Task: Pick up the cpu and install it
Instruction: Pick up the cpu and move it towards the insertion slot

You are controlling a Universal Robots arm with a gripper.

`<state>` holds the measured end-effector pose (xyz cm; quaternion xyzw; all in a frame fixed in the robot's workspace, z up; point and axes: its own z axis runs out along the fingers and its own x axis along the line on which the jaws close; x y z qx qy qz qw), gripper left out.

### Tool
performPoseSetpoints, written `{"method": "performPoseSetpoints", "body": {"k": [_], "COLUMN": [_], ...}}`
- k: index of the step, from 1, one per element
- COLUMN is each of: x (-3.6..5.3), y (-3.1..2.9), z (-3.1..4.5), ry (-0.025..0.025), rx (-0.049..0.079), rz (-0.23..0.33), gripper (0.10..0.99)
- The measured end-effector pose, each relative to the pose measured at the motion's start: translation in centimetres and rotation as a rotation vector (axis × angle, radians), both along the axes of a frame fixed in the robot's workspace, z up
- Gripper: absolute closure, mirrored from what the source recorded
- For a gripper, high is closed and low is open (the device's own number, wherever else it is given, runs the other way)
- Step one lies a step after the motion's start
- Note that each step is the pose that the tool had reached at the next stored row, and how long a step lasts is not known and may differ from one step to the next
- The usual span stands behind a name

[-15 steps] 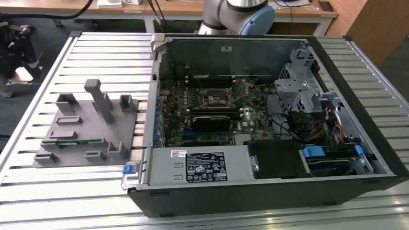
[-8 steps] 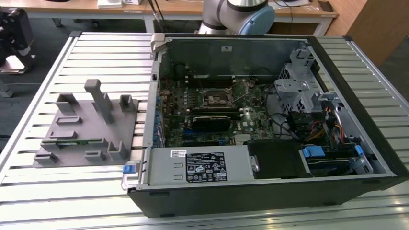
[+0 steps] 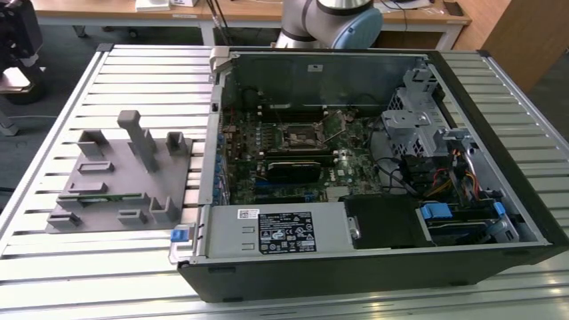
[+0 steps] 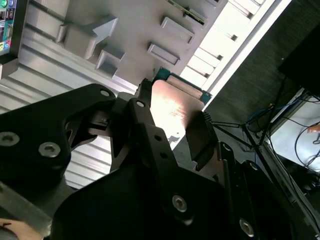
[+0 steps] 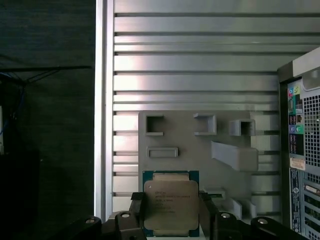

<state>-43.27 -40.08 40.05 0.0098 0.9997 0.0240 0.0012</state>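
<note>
Two fingers (image 5: pixel 136 212) are clamped onto the cpu (image 5: pixel 170 202), one on each side edge, so you've got it gripped w/ its metal lid facing the cams in both wrist views. It hangs over the grey jig (image 5: pixel 200 150) on the slatted desk (image 5: pixel 190 60). In the exterior view the jig sits at 9 o'clock of the open PC case (image 3: pixel 356 280).

Your arm (image 3: pixel 334 23) is a pale grey tube with a rounded light-blue cap at its joint. Your gripper (image 4: pixel 172 112) is matte black all over, built from flat angular plates and linked bars. Round silver screws (image 4: pixel 49 149) sit in the plates behind the fingers (image 4: pixel 145 130), with smaller ones on the links nearer the tips.
</note>
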Motion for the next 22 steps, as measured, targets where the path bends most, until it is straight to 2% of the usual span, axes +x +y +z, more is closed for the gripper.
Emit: {"method": "performPoseSetpoints", "body": {"k": [6, 14, 22], "x": [1.45, 3.18, 4.23], "y": [0.01, 0.01, 0.01], "z": [0.09, -0.08, -0.14], "ry": [0.0018, 0.0018, 0.0018], "rx": [0.000, 0.009, 0.010], "rz": [0.000, 0.000, 0.000], "gripper": [0.561, 0.561, 0.561]}}
